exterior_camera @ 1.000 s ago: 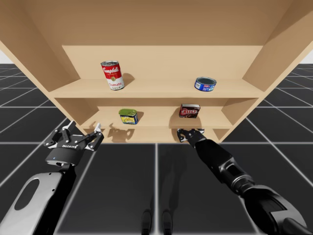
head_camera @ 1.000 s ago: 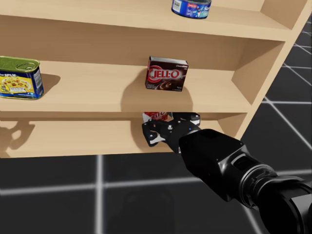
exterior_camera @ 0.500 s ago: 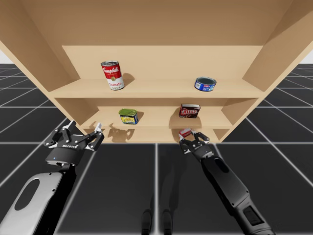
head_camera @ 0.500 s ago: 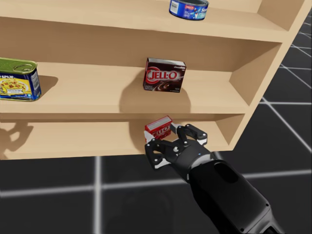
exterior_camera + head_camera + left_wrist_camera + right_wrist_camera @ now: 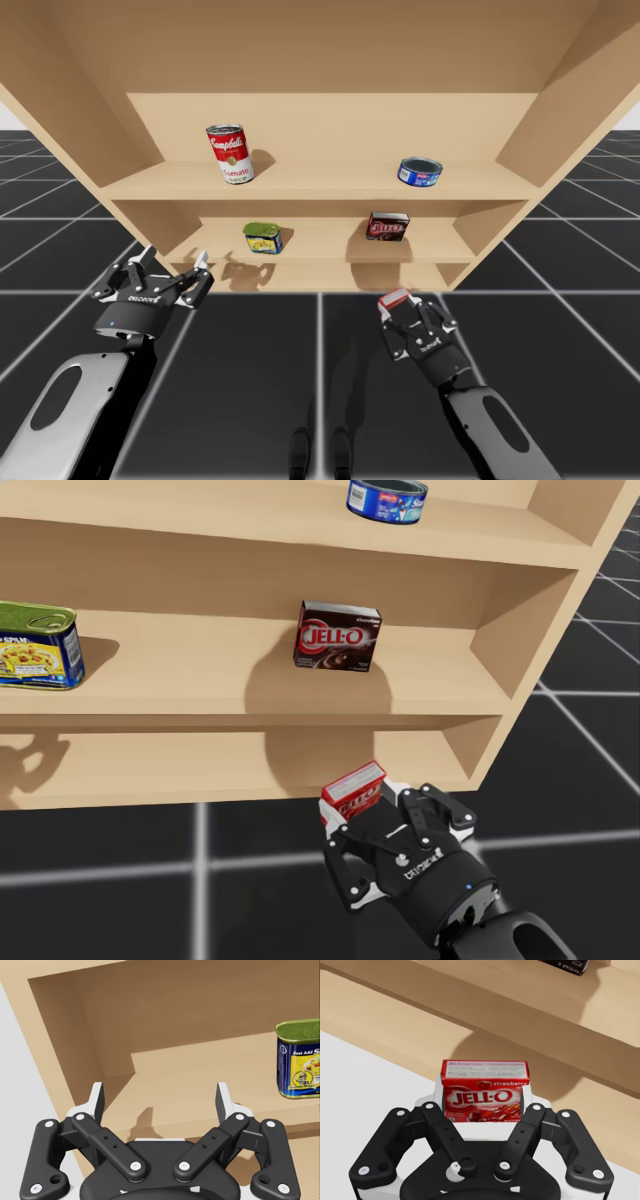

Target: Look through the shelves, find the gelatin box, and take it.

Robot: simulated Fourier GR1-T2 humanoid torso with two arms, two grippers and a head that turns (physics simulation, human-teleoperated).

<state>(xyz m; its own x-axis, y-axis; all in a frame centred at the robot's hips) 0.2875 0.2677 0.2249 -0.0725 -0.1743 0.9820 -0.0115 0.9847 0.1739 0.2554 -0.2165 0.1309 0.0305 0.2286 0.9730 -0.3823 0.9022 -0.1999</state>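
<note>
From the high view, the left gripper (image 5: 168,263) hangs at eight o'clock, spread wide and idle, likely keeping clear. At five o'clock the right gripper (image 5: 402,306) pinches the red gelatin box (image 5: 393,299) by its sides, out in front of the shelves (image 5: 320,186). A dark box (image 5: 387,226) sits at its twelve o'clock.

The light is bright and even on the pale wood shelves (image 5: 320,182). It comes from the front — soft grey shadows lie on the wood behind the dark box (image 5: 338,636) and the red can (image 5: 229,153). The floor (image 5: 250,380) looks dark.
</note>
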